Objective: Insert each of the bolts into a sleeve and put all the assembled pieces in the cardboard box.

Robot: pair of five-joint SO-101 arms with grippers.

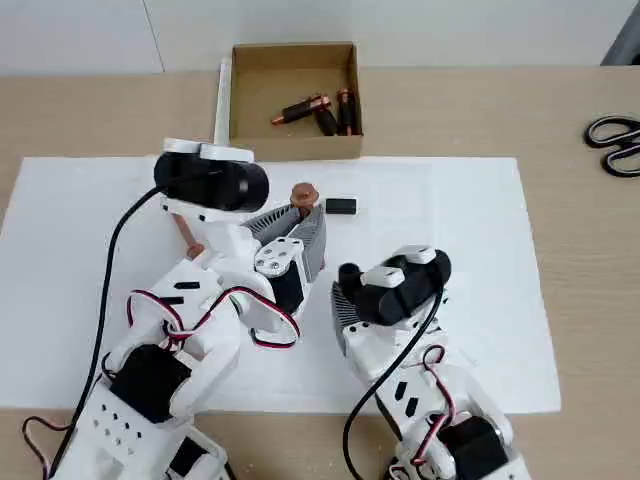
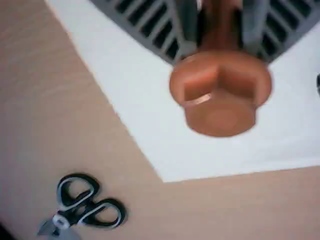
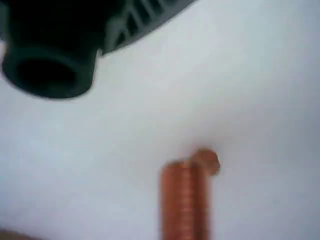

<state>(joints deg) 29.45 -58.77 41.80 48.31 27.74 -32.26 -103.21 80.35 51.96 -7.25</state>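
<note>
L tool (image 1: 304,208) pinched 1 bolt (image 2: 220,90), R tool (image 1: 347,282) 1 sleeve (image 3: 50,65); 1 loose sleeve (image 1: 341,206), 1 loose bolt (image 1: 186,232); 3 assembled pcs (image 1: 322,112) in far box (image 1: 295,148).

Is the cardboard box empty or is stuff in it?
Not empty: the cardboard box holds a few bolts in sleeves, lying on its floor.

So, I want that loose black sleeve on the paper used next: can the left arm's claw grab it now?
Probably not yet: the left claw is shut on a copper bolt, so it has no free grip, though the loose sleeve lies unobstructed just beside it.
</note>
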